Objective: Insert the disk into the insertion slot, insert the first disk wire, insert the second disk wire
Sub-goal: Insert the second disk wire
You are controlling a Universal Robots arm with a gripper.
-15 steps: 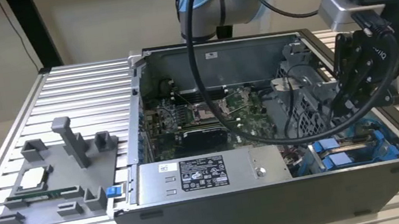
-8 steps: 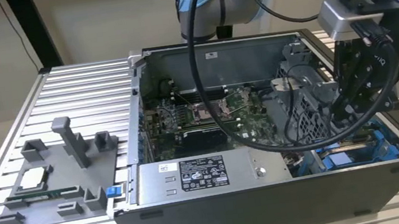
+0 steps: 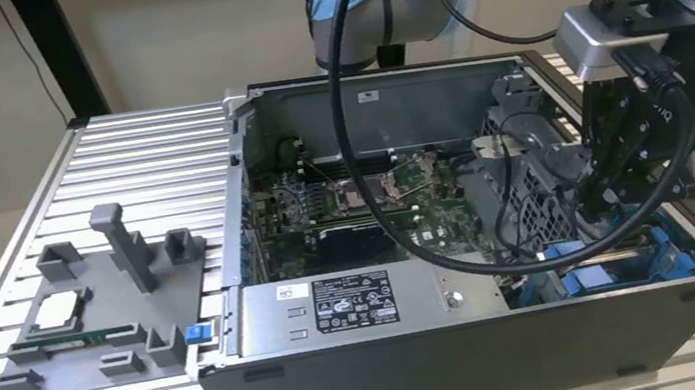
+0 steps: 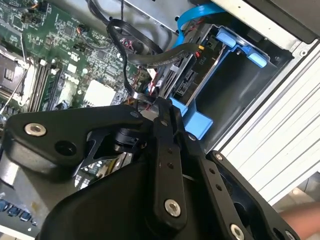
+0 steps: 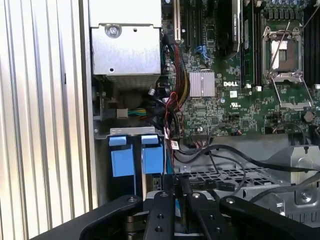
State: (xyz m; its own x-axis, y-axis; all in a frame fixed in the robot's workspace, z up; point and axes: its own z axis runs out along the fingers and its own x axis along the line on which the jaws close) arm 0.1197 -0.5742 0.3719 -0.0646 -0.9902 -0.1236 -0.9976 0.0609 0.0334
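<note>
Disk [image 4: 187, 80] sits below the lowered end effector [image 3: 610, 196].

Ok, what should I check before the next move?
1. Case open: ok, the case is open on top.
2. Gripper placement: ok, low inside the case, by the insertion slot.
3. Disk seated in the slot: cannot tell.
4. Disk wires plugged: cannot tell.
5. Robot cable clear of the case: not ok, it droops into it.
</note>
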